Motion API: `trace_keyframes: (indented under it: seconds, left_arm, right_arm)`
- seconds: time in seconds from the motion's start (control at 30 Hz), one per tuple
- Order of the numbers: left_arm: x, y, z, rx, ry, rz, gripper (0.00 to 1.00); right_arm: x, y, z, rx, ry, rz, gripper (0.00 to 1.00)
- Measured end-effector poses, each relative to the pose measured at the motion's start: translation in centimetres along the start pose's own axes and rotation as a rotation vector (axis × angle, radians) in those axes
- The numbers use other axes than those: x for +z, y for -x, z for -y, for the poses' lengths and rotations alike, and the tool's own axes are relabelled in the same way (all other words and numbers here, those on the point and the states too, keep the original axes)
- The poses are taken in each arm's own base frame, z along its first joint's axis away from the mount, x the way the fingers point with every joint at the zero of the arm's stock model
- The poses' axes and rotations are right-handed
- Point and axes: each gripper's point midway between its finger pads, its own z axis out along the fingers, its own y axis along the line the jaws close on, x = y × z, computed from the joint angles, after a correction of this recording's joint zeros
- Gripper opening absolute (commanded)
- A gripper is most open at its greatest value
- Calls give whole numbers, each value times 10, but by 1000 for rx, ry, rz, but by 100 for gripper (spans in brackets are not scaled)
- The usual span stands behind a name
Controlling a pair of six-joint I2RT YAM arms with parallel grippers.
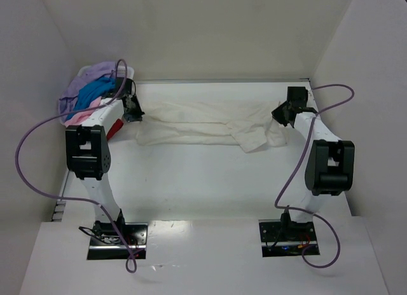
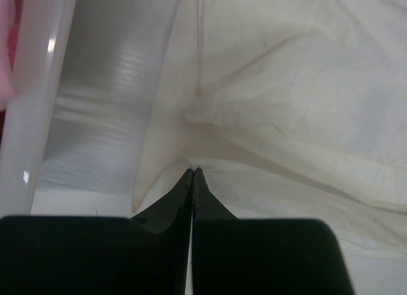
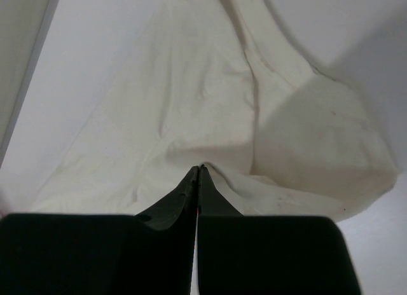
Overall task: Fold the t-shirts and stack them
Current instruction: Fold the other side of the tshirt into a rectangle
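Cream t-shirt (image 1: 203, 122): stretched across the far worktop (image 1: 203, 180).
Left jaws: closed, pinching its left end.
Right jaws: closed, pinching its right end.
Other t-shirts (image 1: 89, 95): heaped far left.

Tips of left claw (image 2: 193, 174) pinched on fold of cream-white t-shirt (image 2: 299, 104); white basket (image 2: 95, 98) wall just left of cloth; pink cloth (image 2: 5, 66) at far-left edge.
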Motion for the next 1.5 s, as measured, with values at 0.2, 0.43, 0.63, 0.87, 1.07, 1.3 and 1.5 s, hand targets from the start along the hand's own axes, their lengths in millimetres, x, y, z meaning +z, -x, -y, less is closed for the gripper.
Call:
trace_keyframes:
  seconds: [0.2,0.43,0.63,0.87,1.07,1.3,1.5]
  left_arm:
    - [5,30,9,-1,-6,60,0]
    - [20,33,4,-13,3,57,0]
    - [42,27,-2,-21,18,30,0]
    - [52,35,-1,-21,19,45,0]
    - [54,42,2,-22,14,62,16]
    - [58,42,0,-19,11,61,52]
    - [44,52,19,33,-52,89,77]
  right_arm:
    - [26,11,-8,-3,6,3,0]
    - [47,16,0,-3,0,-4,0]
    - [68,16,-8,-34,25,-22,0]
    - [87,26,-22,-68,58,-11,0]
    - [93,28,-24,-83,61,-11,25]
    - [96,27,-22,-124,65,-18,67]
    - [76,30,-29,-149,102,-14,74]
